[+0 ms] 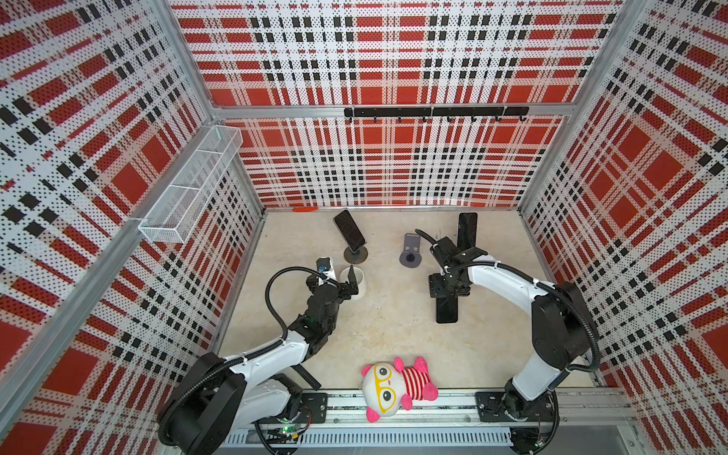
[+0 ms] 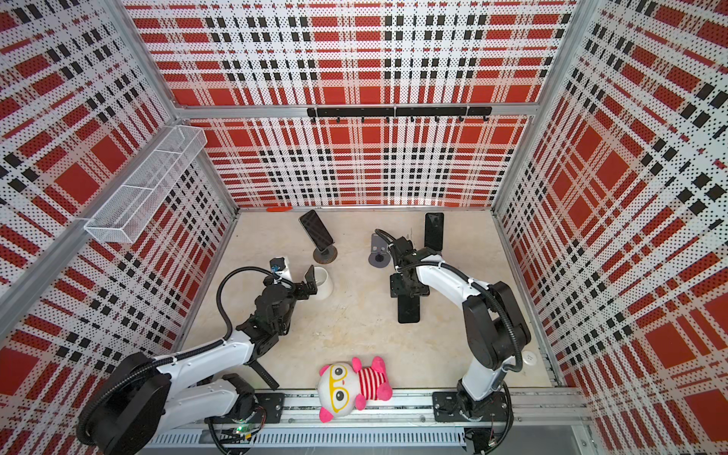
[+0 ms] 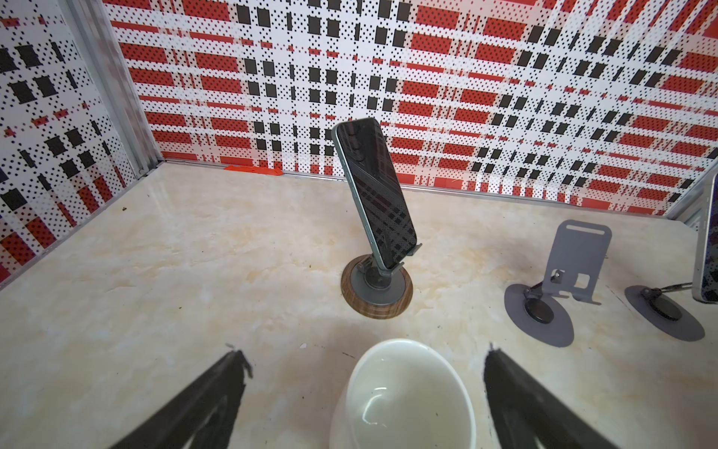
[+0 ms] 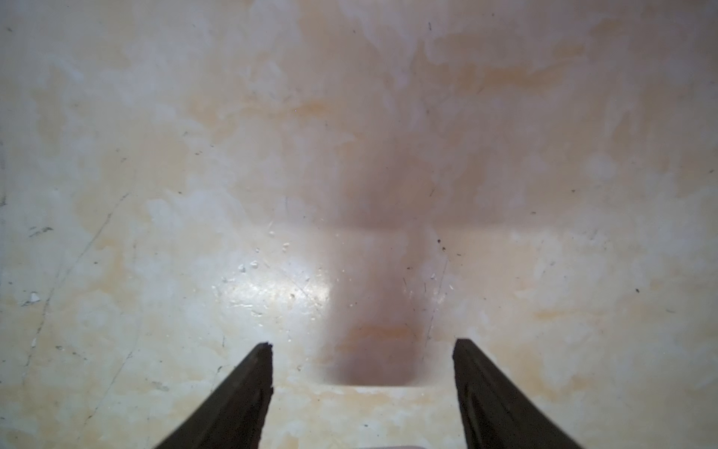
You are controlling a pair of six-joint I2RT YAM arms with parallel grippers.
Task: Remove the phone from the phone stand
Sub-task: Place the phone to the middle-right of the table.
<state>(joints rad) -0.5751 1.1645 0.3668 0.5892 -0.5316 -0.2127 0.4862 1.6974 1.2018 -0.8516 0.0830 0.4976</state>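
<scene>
Phone point(image 1: 447, 311) held up off table point(image 1: 394, 338) near empty stand point(image 1: 410, 252), in right claw point(image 4: 362, 344), jaws closed on its width; could get knocked into stand by a crooked retreat.

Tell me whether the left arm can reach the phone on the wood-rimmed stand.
Probably yes: the left gripper is open and faces the phone, but the white cup sits between them.

My left arm point(image 1: 275, 354) and right arm point(image 1: 508, 277) wear glossy white shells between bulky black joints. A ribbed black hose point(image 1: 268, 293) loops along each, cinched by white ties. My fingers point(image 3: 202, 404) are slim, matte black wedges with frayed tips.
</scene>
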